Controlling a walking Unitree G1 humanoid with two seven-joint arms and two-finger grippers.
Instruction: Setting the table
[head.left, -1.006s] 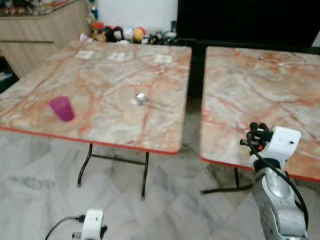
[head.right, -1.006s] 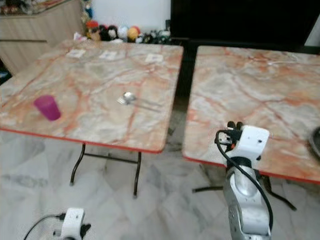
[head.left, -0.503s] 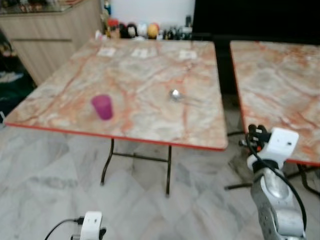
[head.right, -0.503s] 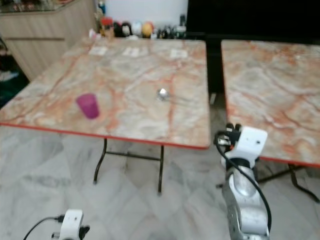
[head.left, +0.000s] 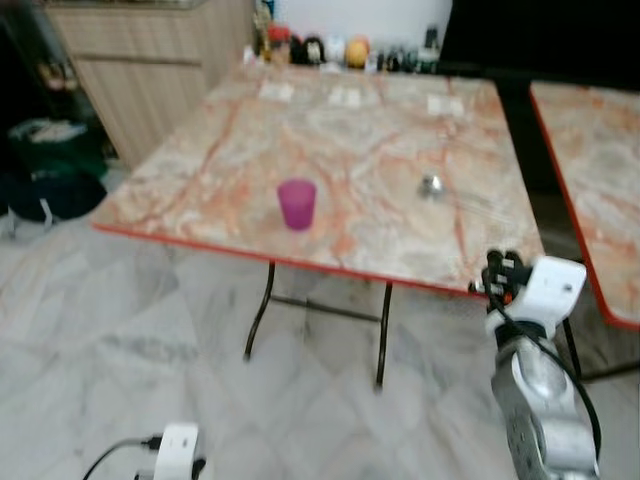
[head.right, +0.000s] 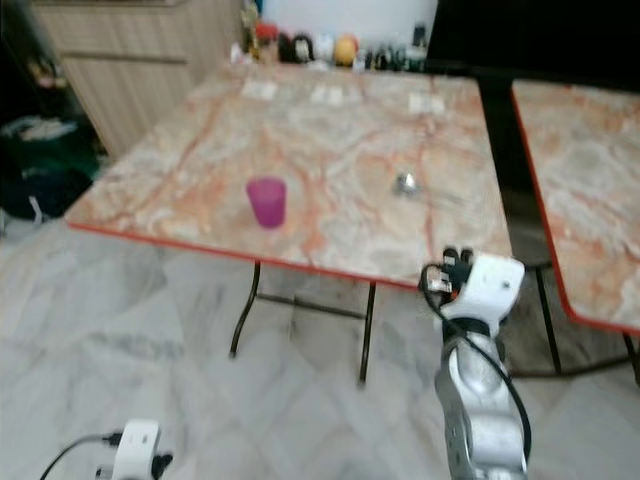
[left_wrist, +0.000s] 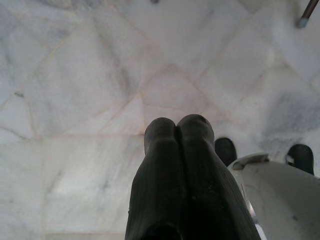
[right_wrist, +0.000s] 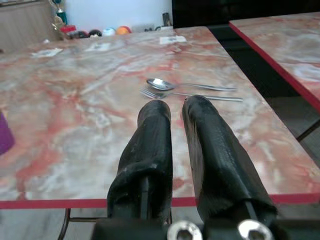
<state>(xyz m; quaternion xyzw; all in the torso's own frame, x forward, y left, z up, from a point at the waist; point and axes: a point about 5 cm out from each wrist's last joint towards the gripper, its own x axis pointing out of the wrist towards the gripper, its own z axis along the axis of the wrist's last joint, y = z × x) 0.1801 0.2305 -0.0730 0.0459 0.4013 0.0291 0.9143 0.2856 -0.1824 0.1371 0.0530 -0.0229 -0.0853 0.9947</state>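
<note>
Left gripper (left_wrist: 176, 127): hung low at 7 o'clock over the pale marble floor (head.left: 120, 330), fingers clenched together with nothing between them.
Right gripper (right_wrist: 175, 112): raised at 4 o'clock, just short of the near table's red edge, fingers nearly together and holding nothing.
Near table (head.left: 240, 195): marbled orange-and-grey top on black folding legs, dead ahead at 12 o'clock.
Purple cup (head.left: 297, 204): stood upright toward the near edge, at about 11 o'clock.
Spoon (right_wrist: 162, 84): lay touching a fork (right_wrist: 155, 93), side by side, at 1 o'clock, well apart from the cup.
Paper cards (head.right: 325, 95): three in a row along the far edge.
Second table (head.right: 590, 180): off at 2 o'clock across a dark gap.
</note>
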